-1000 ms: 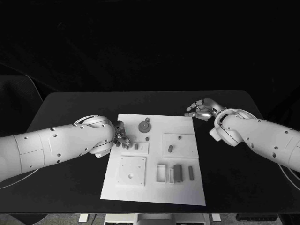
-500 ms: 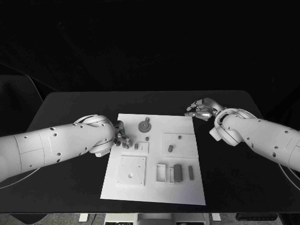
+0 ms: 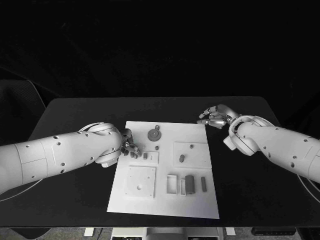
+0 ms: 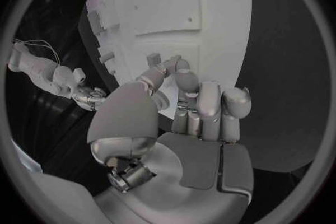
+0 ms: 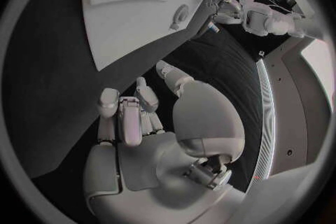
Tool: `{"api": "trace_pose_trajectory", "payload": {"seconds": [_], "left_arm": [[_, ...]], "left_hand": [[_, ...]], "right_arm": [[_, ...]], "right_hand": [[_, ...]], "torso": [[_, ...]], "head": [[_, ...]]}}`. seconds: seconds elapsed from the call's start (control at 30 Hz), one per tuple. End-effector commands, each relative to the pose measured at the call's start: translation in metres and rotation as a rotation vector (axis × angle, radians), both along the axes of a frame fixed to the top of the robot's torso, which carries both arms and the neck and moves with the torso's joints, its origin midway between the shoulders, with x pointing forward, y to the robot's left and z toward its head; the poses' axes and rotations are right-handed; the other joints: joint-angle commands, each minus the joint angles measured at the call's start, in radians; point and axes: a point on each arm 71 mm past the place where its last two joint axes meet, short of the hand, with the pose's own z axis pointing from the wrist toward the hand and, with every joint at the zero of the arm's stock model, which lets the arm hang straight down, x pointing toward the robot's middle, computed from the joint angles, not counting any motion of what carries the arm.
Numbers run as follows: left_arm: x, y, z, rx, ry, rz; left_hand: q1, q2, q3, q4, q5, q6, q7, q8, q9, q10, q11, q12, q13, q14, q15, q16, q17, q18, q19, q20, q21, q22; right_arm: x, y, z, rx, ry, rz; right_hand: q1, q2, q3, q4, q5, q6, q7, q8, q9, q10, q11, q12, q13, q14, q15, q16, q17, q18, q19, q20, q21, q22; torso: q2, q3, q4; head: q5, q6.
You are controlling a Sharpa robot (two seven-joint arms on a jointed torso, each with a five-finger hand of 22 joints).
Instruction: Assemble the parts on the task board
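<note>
The white task board (image 3: pixel 171 202) lies mid-table. My left hand (image 3: pixel 128 148) is at its left edge; the left wrist view shows the hand (image 4: pixel 189 106) with thumb and one finger close together over the board (image 4: pixel 210 11), the other fingers curled. A small part (image 3: pixel 145 155) stands beside the hand. My right hand (image 3: pixel 216 117) hovers off the board's far right corner. In the right wrist view its fingers (image 5: pixel 126 117) curl in on nothing above the black table.
On the board lie a round disc part (image 3: pixel 154 134), a small peg (image 3: pixel 191 146), an oblong piece (image 3: pixel 181 158), a square plate (image 3: pixel 140 181) and three upright blocks (image 3: pixel 189 183). Black table surrounds the board on every side.
</note>
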Motion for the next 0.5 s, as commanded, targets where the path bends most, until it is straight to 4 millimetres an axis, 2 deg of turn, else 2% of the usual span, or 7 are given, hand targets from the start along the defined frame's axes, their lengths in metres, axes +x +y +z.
{"api": "trace_pose_trajectory", "payload": {"seconds": [0.03, 0.5], "left_arm": [[-0.0023, -0.0034, -0.0029, -0.007, 0.013, -0.007], [-0.0017, -0.0026, -0.0024, -0.001, 0.003, -0.010]], "left_hand": [[-0.012, -0.002, -0.009, -0.001, -0.008, -0.002, -0.005, 0.002, -0.001, 0.028, -0.040, 0.005, 0.002, 0.028, -0.059, 0.006, 0.001, 0.132, -0.007, 0.003, 0.052, 0.002], [-0.017, -0.006, -0.016, -0.002, -0.010, -0.004, -0.004, 0.002, -0.001, 0.028, -0.041, 0.008, 0.004, 0.029, -0.060, 0.009, 0.002, 0.132, -0.007, 0.003, 0.054, 0.002]], "right_arm": [[-0.0005, 0.0014, -0.0004, -0.001, 0.005, 0.014], [-0.0004, 0.0010, -0.0005, -0.001, 0.005, 0.014]], "right_hand": [[-0.012, -0.001, 0.002, 0.005, 0.004, 0.012, 0.020, 0.004, -0.002, -0.006, -0.002, -0.001, -0.002, -0.007, 0.000, 0.008, -0.001, 0.013, 0.006, 0.000, 0.058, -0.001], [-0.013, -0.001, 0.002, 0.005, 0.004, 0.012, 0.020, 0.004, -0.002, -0.006, -0.002, -0.001, -0.002, -0.007, 0.000, 0.008, -0.001, 0.013, 0.006, 0.000, 0.057, -0.001]], "torso": [[0.000, -0.0001, -0.0001], [0.000, 0.0002, 0.0000]], "head": [[0.000, 0.000], [-0.001, -0.001]]}}
